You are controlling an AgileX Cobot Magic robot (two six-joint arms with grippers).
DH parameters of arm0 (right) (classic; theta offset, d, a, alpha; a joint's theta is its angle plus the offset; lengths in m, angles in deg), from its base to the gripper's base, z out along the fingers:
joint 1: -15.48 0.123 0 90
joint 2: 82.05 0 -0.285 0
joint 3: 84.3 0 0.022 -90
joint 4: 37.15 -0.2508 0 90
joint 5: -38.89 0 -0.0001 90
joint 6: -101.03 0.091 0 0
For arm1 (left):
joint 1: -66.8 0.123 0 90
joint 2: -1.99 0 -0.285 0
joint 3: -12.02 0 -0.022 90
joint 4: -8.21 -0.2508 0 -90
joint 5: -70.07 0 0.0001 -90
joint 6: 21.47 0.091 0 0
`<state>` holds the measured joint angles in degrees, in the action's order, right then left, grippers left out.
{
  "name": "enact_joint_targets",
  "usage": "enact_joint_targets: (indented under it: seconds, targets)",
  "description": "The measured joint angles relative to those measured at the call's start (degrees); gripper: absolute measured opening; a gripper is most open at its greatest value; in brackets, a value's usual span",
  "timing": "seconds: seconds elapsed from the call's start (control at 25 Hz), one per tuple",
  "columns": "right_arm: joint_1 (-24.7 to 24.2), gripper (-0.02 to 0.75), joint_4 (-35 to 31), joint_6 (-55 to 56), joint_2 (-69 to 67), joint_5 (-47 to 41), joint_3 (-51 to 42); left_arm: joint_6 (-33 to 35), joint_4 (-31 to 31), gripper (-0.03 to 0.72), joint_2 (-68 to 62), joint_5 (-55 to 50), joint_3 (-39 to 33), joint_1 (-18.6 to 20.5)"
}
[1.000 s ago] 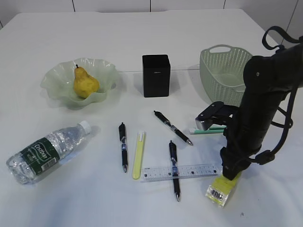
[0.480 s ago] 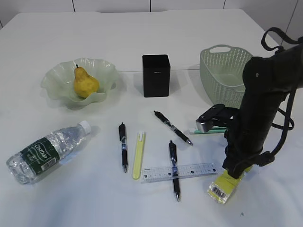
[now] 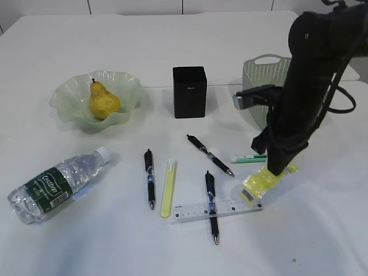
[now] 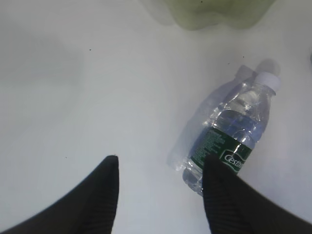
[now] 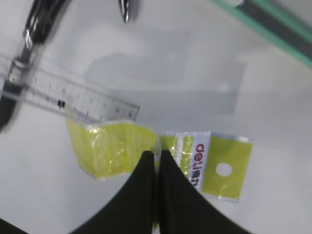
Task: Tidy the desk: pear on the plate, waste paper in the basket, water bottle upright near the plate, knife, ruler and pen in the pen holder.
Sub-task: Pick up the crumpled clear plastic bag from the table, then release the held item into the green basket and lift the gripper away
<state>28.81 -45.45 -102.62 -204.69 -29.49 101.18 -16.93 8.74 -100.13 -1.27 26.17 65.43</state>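
My right gripper [image 5: 157, 155] is shut on the waste paper [image 5: 117, 144], a crumpled yellow wrapper with a white label. The wrapper [image 3: 261, 183] hangs just above the table beside the ruler's [image 3: 230, 208] right end. The basket [image 3: 259, 77] stands behind the right arm. The pear [image 3: 103, 100] rests in the plate [image 3: 69, 95]. The water bottle [image 3: 57, 183] lies on its side at the front left. My left gripper [image 4: 160, 163] hovers open over bare table, with the bottle [image 4: 234, 131] by its right finger. The black pen holder [image 3: 190, 92] stands mid-table.
Three black pens [image 3: 149, 178] [image 3: 210, 155] [image 3: 211, 204] lie in front of the holder, one of them across the ruler. A slim pale yellow tool [image 3: 168, 187] and a green and white one [image 3: 250, 157] also lie there; which is the knife I cannot tell.
The right gripper shut on the yellow wrapper, and the arm rose and drew back toward the basket, lifting the wrapper off the table. The left gripper stayed put.
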Motion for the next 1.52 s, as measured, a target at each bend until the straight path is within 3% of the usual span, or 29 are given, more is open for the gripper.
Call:
enact_joint_targets:
  seconds: [0.2, 0.48, 0.84, 1.52]
  targets:
    - [0.0, 0.015, 0.0, 10.43, 0.0, -0.61, 7.62, 0.0, 0.0, 0.383, 0.0, 0.0, 0.0, 0.0]
    - [0.0, 0.015, 0.79, 16.2, -0.09, -1.44, 18.21, 0.0, 0.0, 0.383, 0.0, 0.0, 0.0, 0.0]
    - [-0.33, 0.015, 11.83, 25.84, -0.13, -2.0, 30.37, 0.0, 0.0, 0.381, 0.0, 0.0, 0.0, 0.0]
    - [-6.57, 0.015, 14.03, 28.73, -12.56, 0.59, 39.15, 0.0, 0.1, 0.377, 0.0, 0.0, 0.0, 0.0]
